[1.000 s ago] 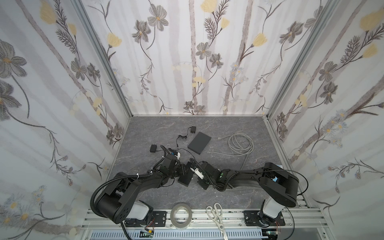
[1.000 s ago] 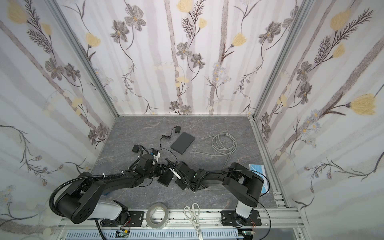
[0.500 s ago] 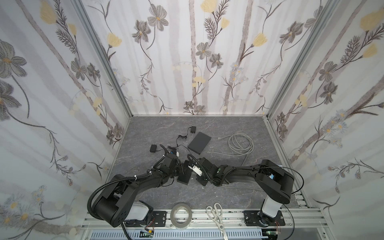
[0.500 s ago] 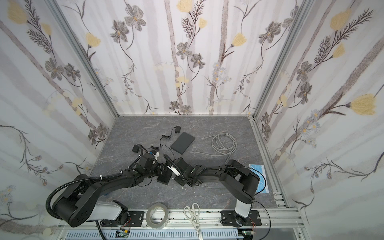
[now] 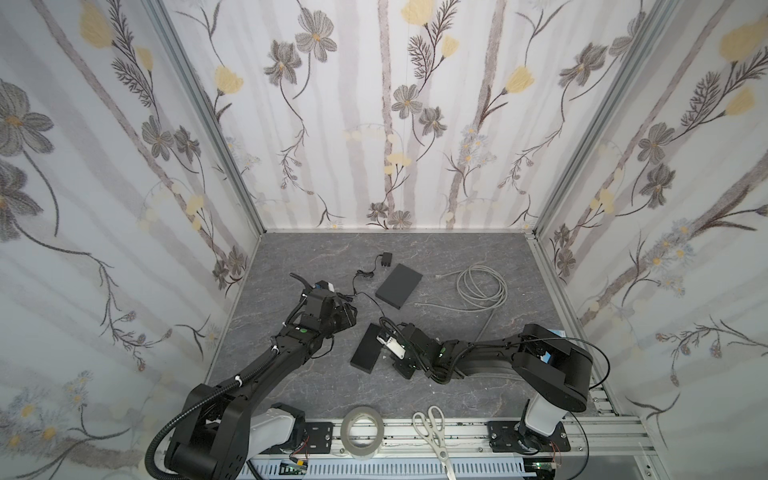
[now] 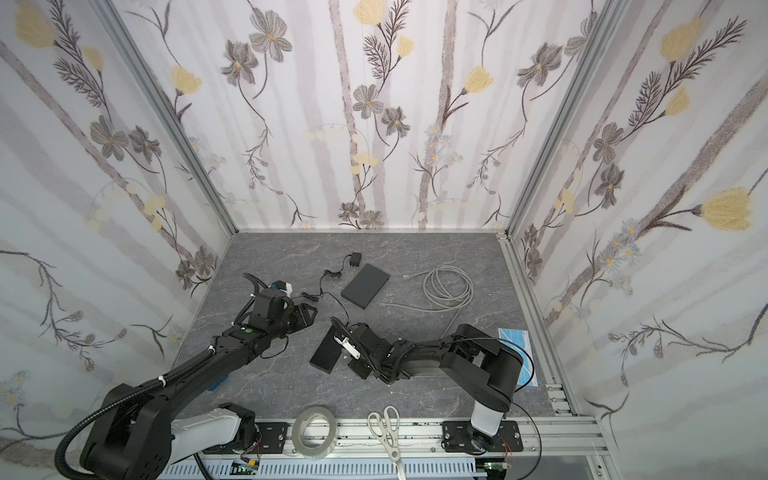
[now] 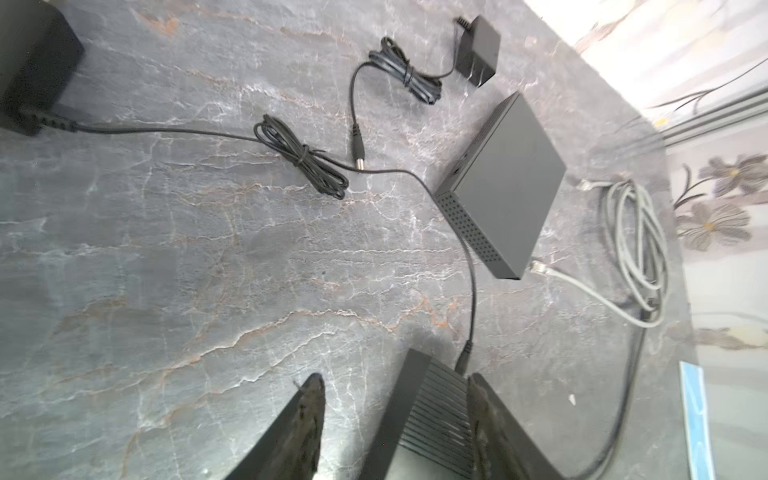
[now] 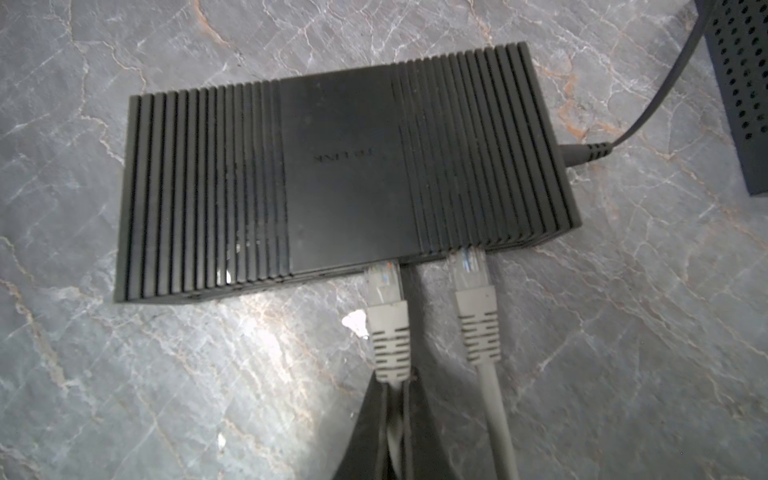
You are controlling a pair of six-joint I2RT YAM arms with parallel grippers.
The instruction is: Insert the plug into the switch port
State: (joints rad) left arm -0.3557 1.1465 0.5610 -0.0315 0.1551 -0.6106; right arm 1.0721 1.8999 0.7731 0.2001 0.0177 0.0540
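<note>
We had the right gripper (image 8: 392,384) pinched narrow on the grey cable (image 8: 391,436) just behind the plug (image 8: 384,282), so the plug's nose pointed straight at the switch (image 8: 345,166) lying flat on the bench (image 8: 124,374). The plug sat at the mouth of its port. Whether it had clicked home, we could not tell. The neighbouring port already held a second grey plug (image 8: 471,270), and a black power lead (image 8: 582,151) filled the end socket. The left gripper (image 7: 394,380) stood wide and empty, close by the switch's ribbed end, likely to brace it against the push.
</note>
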